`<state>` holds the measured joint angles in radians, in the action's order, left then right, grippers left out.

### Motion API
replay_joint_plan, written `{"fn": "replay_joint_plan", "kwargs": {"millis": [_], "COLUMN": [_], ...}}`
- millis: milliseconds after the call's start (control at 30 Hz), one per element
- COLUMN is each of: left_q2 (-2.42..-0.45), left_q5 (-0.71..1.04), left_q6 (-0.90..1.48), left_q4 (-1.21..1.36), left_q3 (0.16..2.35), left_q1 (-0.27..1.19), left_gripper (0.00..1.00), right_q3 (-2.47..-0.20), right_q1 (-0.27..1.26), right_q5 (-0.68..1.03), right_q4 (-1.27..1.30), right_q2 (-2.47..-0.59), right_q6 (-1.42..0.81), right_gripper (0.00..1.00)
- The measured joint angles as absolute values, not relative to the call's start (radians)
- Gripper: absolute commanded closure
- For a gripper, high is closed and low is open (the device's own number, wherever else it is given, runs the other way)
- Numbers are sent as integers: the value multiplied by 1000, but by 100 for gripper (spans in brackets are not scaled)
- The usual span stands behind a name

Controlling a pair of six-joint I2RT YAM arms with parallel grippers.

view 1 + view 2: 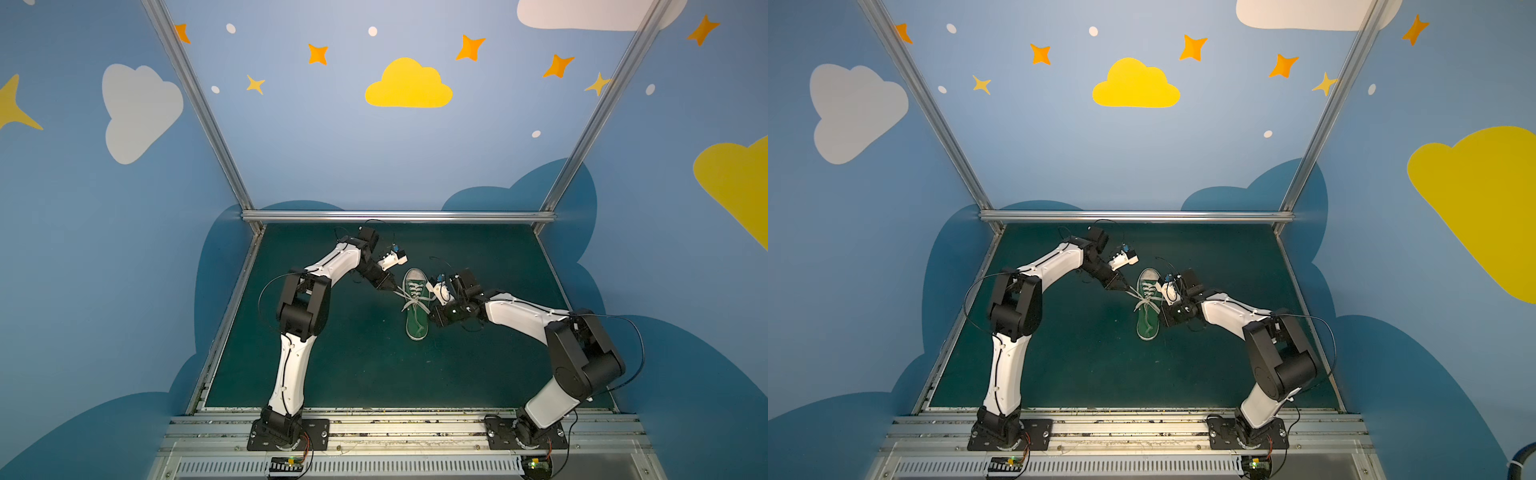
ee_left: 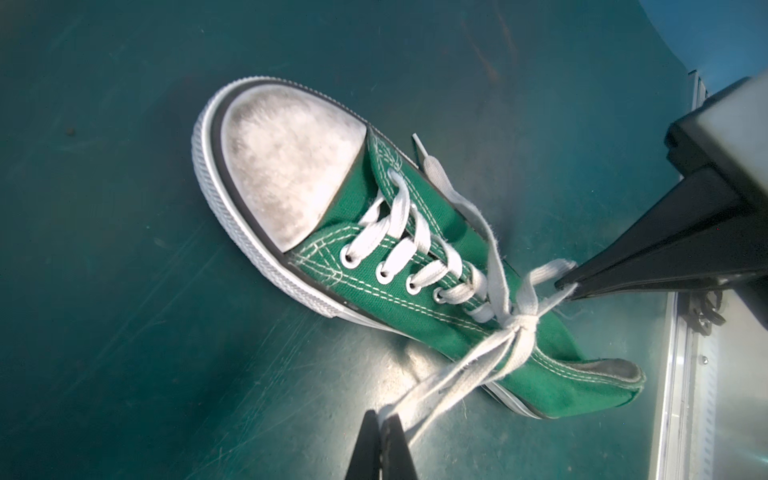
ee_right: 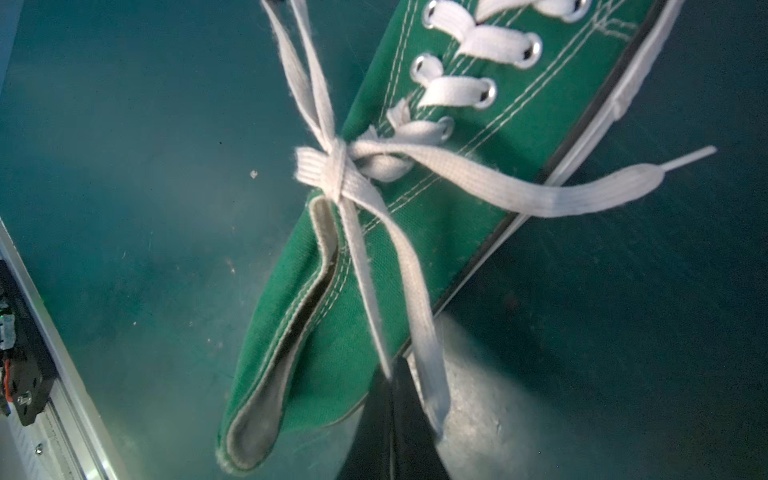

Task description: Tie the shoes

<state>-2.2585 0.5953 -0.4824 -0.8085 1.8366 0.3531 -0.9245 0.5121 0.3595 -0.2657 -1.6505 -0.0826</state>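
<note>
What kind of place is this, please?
Probably a robot training booth: two arms bolted to a metal rail, a green mat holding one shoe, and blue walls painted with clouds and stars.

I count one green sneaker (image 1: 417, 320) on one mat (image 1: 353, 365), one knot (image 2: 521, 326) in its white laces (image 3: 519, 185), one loose lace tip (image 3: 690, 158), and two arms with two grippers: left gripper (image 1: 392, 289) and right gripper (image 1: 432, 311).
</note>
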Motion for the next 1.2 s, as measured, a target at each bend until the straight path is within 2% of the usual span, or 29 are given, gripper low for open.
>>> {"fn": "replay_joint_plan", "kwargs": {"millis": [633, 667, 700, 733, 767, 833, 933, 1033, 1200], "left_q2": [-2289, -2288, -2284, -2276, -2267, -2231, -2168, -2101, -2013], "left_q5": [618, 629, 637, 642, 650, 674, 707, 734, 761], "left_q6": [-486, -490, -493, -496, -502, -502, -499, -487, -459], "left_q4": [-839, -838, -829, -815, -804, -768, -725, -677, -580], "left_q3": [1876, 1873, 1866, 1847, 1829, 1763, 1675, 1616, 1558], "left_q1": [349, 349, 349, 348, 346, 337, 323, 307, 280], "left_gripper": [95, 90, 87, 80, 70, 46, 27, 20, 17], "right_q3": [-907, -918, -929, -945, -960, -994, -1023, -1029, -1013], "right_q1": [512, 511, 511, 509, 508, 505, 501, 496, 476], "right_q5": [384, 394, 405, 416, 426, 443, 453, 451, 441], "right_q4": [-248, -262, -274, -295, -316, -358, -399, -439, -501], "right_q2": [-1636, -1637, -1637, -1638, -1639, -1644, -1645, -1645, -1604], "right_q6": [-92, -87, -82, -80, -76, -64, -56, -49, -48], "right_gripper": [100, 98, 90, 79, 74, 68, 60, 56, 55]}}
